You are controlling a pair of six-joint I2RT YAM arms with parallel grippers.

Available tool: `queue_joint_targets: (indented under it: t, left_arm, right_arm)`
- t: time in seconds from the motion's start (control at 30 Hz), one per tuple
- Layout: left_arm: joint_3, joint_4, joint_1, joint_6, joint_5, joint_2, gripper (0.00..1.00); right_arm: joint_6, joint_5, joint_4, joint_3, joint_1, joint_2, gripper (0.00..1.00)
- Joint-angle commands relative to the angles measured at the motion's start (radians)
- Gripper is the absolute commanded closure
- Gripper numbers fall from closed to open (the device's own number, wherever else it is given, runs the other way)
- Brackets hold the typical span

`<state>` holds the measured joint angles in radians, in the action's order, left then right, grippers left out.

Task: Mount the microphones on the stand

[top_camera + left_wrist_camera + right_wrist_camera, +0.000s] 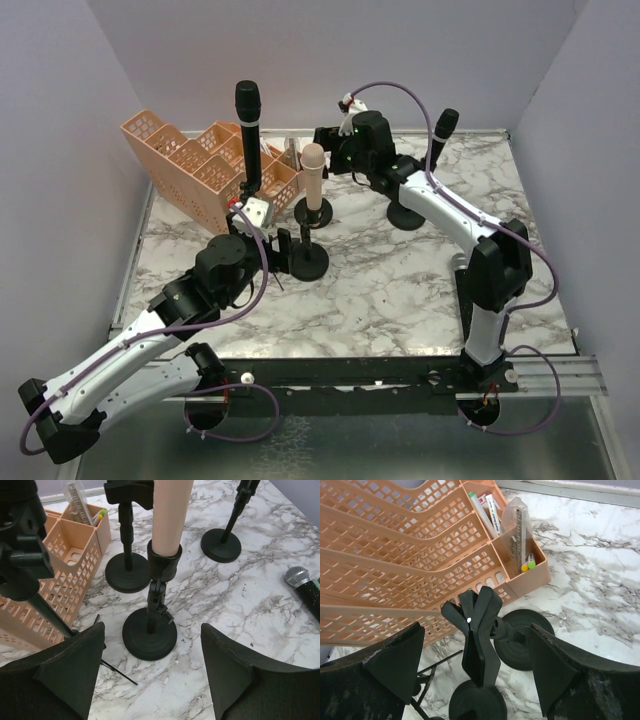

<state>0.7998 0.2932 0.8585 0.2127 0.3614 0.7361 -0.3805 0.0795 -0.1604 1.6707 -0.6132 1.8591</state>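
The black handheld microphone with the silver mesh head (300, 578) lies flat on the marble table (260, 540), off to the right of the left gripper (152, 645), whose jaws stand apart and empty, facing the clipped pale pink microphone (170, 515). The right gripper (476, 635), spread wide and holding nothing, hovers over an empty black stand clip (477, 610). The lying microphone looks rigid, smooth and prone to roll, so it is probably best taken across the mid-barrel, clear of the mesh.

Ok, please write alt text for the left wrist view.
A pale pink microphone stands clipped in a black stand on the marble table, beyond the open left gripper. A silver-headed microphone lies at right, an orange organizer at left.
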Motion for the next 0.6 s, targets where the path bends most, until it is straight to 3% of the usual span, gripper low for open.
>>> queue_joint_targets:
  t: [0.0,0.17,0.4,0.57]
  left_arm:
    - [-0.023,0.034,0.001,0.006,0.071,-0.017,0.23]
    - [-0.027,0.034,0.001,0.011,0.07,0.0,0.22]
    - [-0.015,0.032,0.001,0.016,0.058,0.029,0.22]
    - [-0.015,0.029,0.001,0.029,0.047,0.032,0.22]
  right_arm:
    - [0.083,0.117,-0.08,0.108,0.006,0.092,0.16]
    - [0.139,0.107,-0.077,0.111,0.006,0.13,0.24]
    - [0.198,0.101,-0.042,0.088,0.006,0.12,0.62]
    - [0.229,0.077,0.04,0.012,0.005,0.037,0.75]
